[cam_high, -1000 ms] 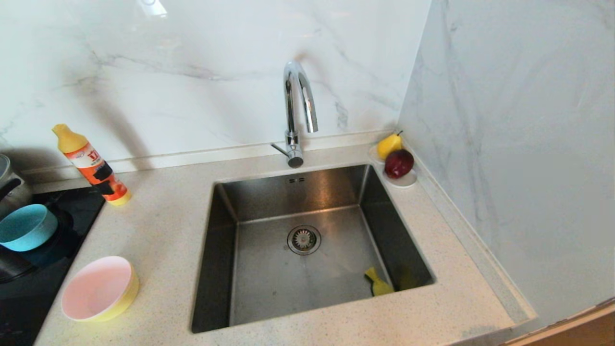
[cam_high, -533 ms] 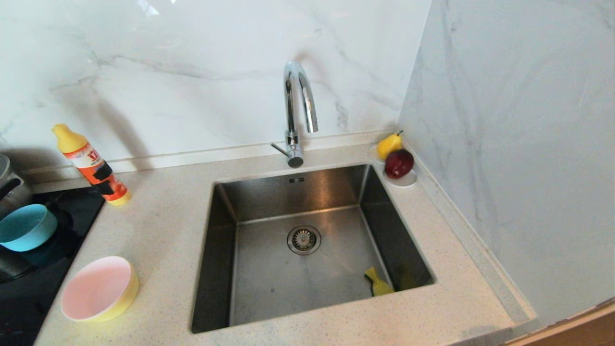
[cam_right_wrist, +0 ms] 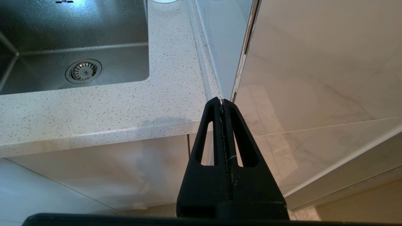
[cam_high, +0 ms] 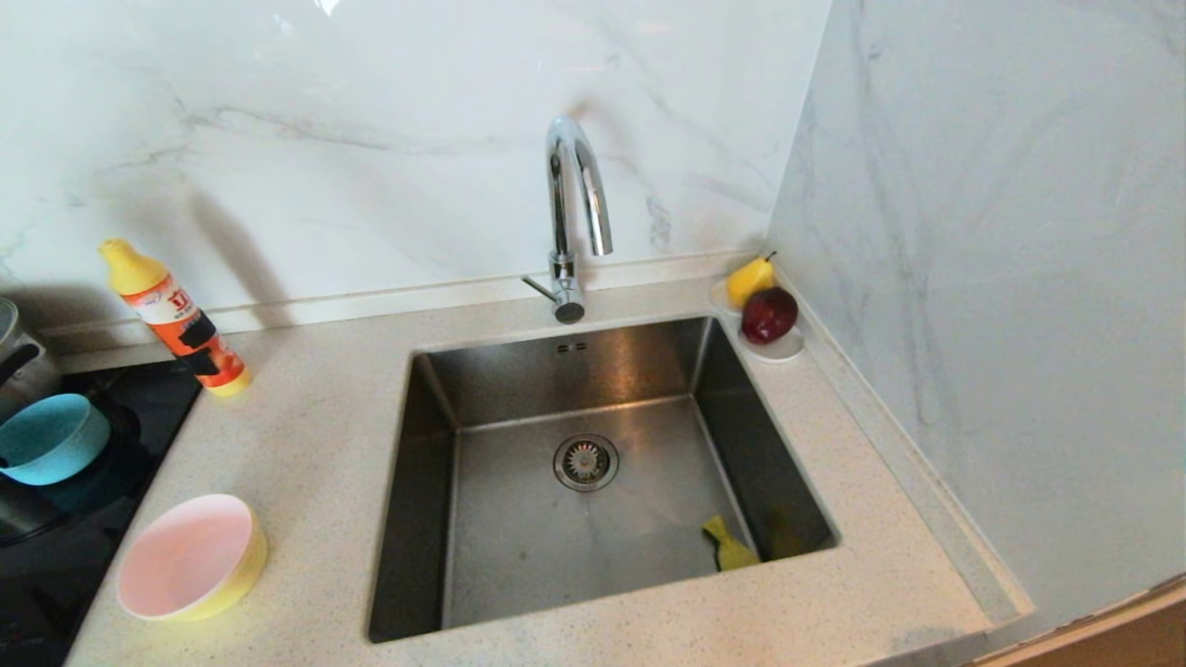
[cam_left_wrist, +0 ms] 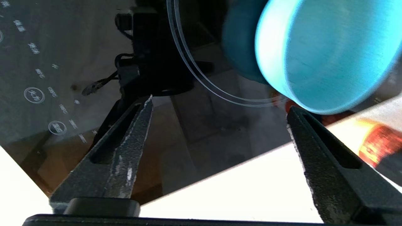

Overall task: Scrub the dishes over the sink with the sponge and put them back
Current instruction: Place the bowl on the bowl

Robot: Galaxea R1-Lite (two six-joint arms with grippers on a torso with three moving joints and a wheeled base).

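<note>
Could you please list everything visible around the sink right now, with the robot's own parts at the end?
bowls: two seen; pink nested in yellow on the counter, blue on the cooktop
sponge: one, yellow, in the sink
sink: one, steel, centre
faucet: one, chrome, behind sink
bottle: one, orange with yellow cap, counter
saucers: two, white, holding fruit
pot: one, steel, cooktop
left gripper: open, near blue bowl
right gripper: shut, beside the counter
</note>
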